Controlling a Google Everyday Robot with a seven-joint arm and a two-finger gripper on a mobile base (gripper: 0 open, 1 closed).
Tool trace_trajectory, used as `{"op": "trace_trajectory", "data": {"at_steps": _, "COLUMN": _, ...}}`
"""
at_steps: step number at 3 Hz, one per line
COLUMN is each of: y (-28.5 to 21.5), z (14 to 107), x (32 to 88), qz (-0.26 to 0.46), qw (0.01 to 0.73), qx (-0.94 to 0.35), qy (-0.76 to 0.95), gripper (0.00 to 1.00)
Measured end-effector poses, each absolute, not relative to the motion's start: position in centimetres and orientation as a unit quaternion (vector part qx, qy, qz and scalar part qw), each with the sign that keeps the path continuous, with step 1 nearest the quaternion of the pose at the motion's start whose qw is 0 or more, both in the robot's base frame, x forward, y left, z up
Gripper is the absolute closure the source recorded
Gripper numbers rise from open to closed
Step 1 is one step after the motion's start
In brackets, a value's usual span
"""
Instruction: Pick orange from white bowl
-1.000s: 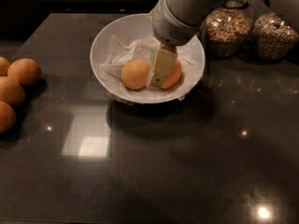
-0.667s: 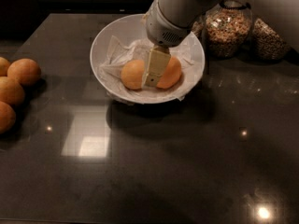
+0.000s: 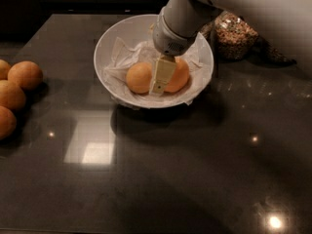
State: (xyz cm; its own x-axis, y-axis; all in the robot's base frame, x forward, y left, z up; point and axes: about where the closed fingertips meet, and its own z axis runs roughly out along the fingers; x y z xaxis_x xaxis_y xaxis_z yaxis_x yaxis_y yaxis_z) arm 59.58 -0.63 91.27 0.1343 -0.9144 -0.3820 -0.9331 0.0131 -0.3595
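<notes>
End effector (image 3: 161, 76), grip unclear, farther left than before, between orange (image 3: 138, 77) and darker fruit (image 3: 179, 75) in white bowl (image 3: 111, 37).

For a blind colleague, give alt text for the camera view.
The robot's gripper hangs inside a wide white paper-lined bowl, between a pale round orange and a deeper-orange fruit. Four darker oranges lie left on the dark countertop.

Gripper (image 3: 160, 82) beside orange (image 3: 138, 77) in white bowl (image 3: 126, 31)
</notes>
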Motion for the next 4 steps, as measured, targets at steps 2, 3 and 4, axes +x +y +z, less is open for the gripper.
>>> {"op": "trace_trajectory", "data": {"at_steps": 2, "y": -0.3, "z": 90.0, "x": 60.5, "qz": 0.013, "qw": 0.268, "qx": -0.711, "qy": 0.650, "gripper": 0.17}}
{"op": "trace_trajectory", "data": {"at_steps": 3, "y": 0.6, "z": 90.4, "x": 60.0, "qz": 0.011, "qw": 0.272, "qx": -0.722, "qy": 0.637, "gripper": 0.23}}
{"op": "trace_trajectory", "data": {"at_steps": 4, "y": 0.7, "z": 90.3, "x": 60.0, "qz": 0.011, "qw": 0.272, "qx": -0.723, "qy": 0.635, "gripper": 0.24}}
